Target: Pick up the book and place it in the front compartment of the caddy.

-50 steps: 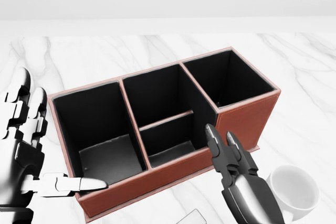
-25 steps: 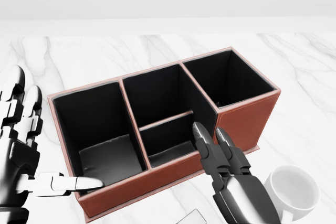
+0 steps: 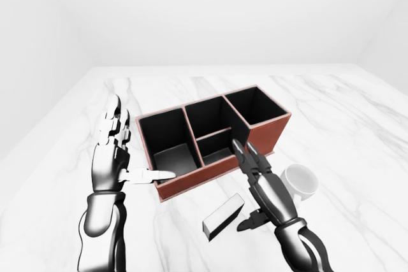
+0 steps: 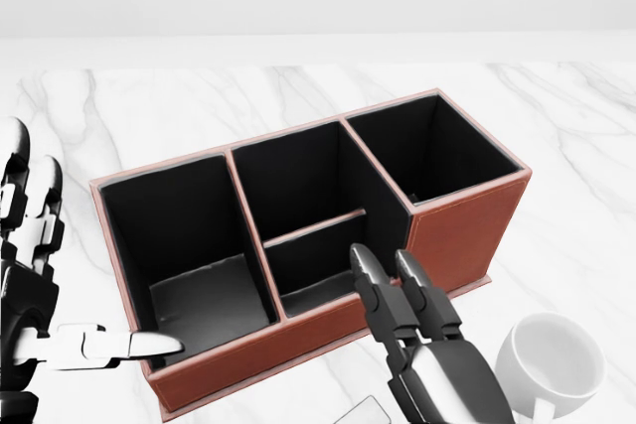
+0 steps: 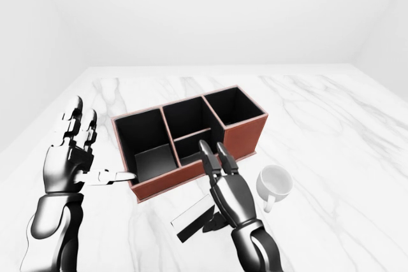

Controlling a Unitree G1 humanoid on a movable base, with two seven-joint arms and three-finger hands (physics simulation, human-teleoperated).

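Note:
The red-brown caddy (image 3: 215,171) with black compartments stands mid-table; its middle section is split, the small compartment (image 4: 316,267) lying toward the view's bottom. The book (image 3: 224,215), dark with a white cover, lies flat on the marble below the caddy; only its corner (image 4: 364,411) shows in the head view. My right hand (image 3: 254,186) is open just right of the book, fingers pointing up at the caddy wall and thumb near the book's right end. At the caddy's left end, my open left hand (image 3: 129,150) has its thumb pointing at the wall.
A white mug (image 3: 301,181) stands right of my right hand, below the caddy's right end. The marble table (image 3: 344,125) stretches wide on all sides, with a white wall beyond.
In the head view my right hand has slid left and lower along the caddy's near wall. The left hand has drifted left, partly out of that view. The caddy has not moved.

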